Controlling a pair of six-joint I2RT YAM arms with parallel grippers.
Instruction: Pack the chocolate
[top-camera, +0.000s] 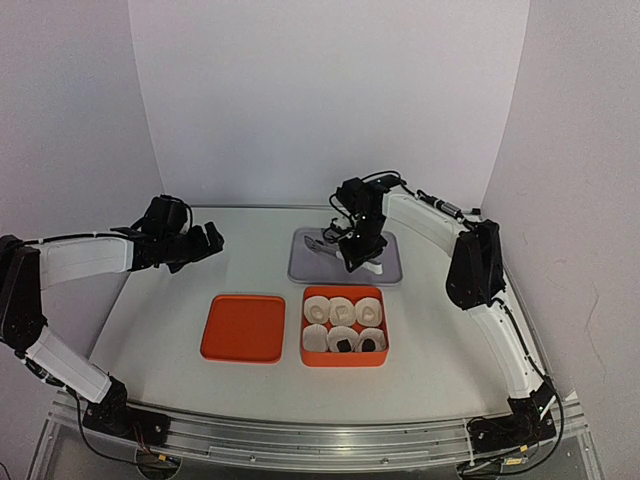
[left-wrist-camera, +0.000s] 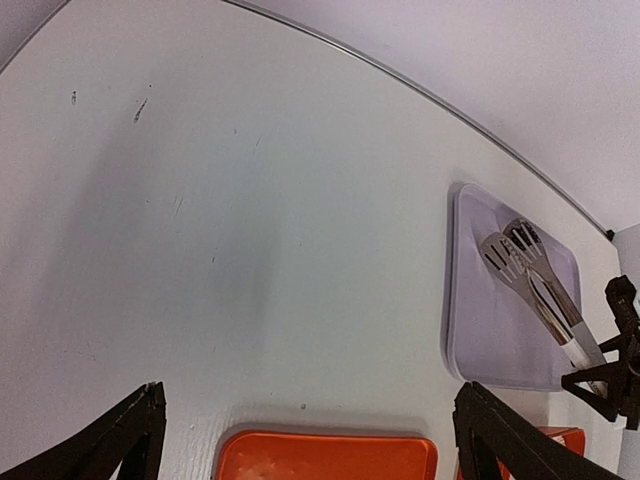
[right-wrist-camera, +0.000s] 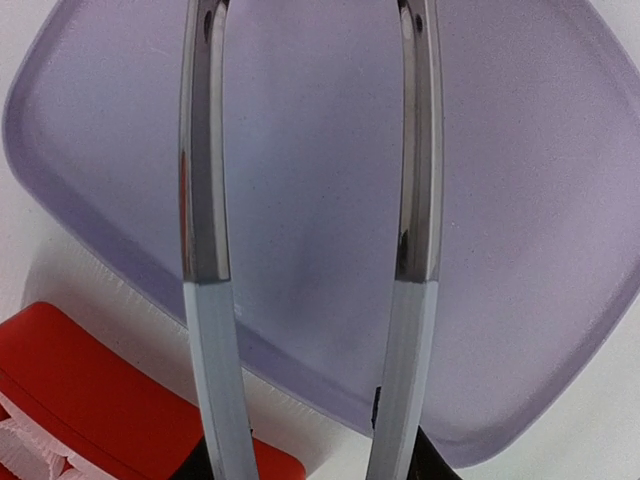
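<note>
Two dark chocolate lumps (top-camera: 343, 346) seen in cups (top-camera: 320, 300); judged light, slippery, fragile: nip mid-body, gently; right end effector (top-camera: 362, 258) pinching tongs (right-wrist-camera: 205, 200); left end effector (top-camera: 212, 243) spread, empty.

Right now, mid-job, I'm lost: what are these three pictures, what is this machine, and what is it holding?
Two robot arms are bolted to a table. The wide picture looks down from above; the other two come from cameras on each wrist. The right gripper holds metal tongs over a lavender tray. The left gripper hangs open, empty. On the table lie an orange lid and an orange box of six paper cups; dark chocolate shows in two.
</note>
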